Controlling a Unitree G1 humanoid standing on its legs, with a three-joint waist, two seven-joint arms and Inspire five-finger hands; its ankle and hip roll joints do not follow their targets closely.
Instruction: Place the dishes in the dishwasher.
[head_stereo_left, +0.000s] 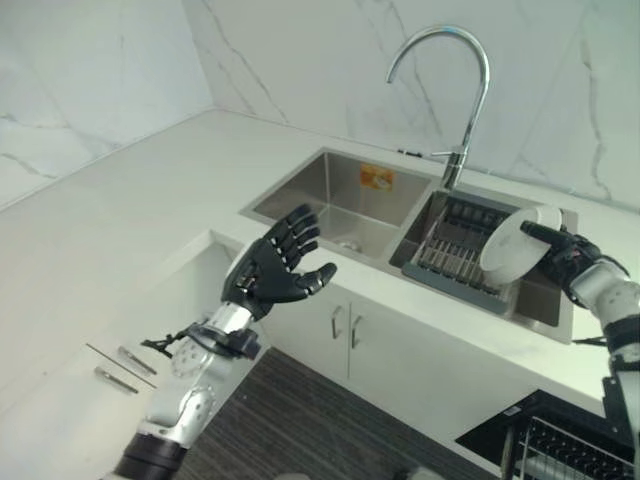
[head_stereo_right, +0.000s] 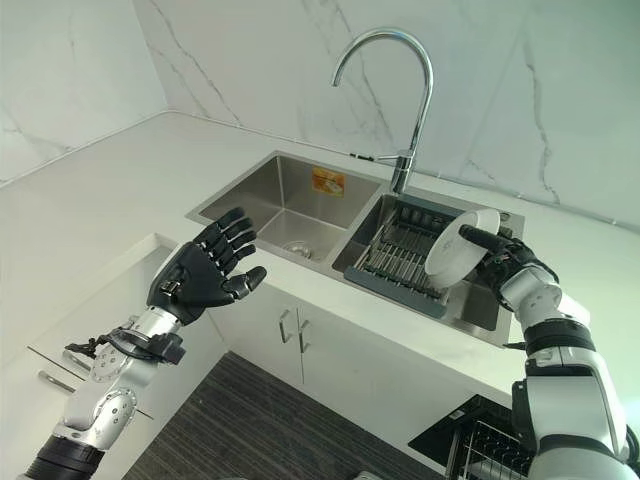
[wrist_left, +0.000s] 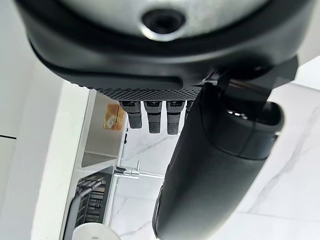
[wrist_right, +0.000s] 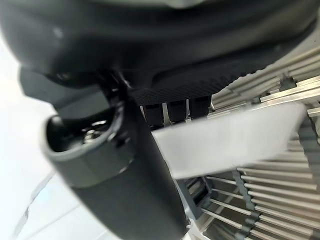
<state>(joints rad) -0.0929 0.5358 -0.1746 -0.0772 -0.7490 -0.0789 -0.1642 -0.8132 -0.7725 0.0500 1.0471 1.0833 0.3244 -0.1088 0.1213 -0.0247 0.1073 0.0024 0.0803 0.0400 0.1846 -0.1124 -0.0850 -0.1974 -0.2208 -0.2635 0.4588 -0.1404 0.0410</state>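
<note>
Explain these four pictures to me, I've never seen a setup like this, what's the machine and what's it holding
It is a humanoid robot with two silver arms and dark fingered hands. The two wide pictures come from cameras on its head, looking down at a white kitchen counter with a double steel sink, a curved tap and a dish rack. The two close pictures come from cameras on its wrists. The right hand grips a white plate above the rack. The left hand is open, holding nothing.
</note>
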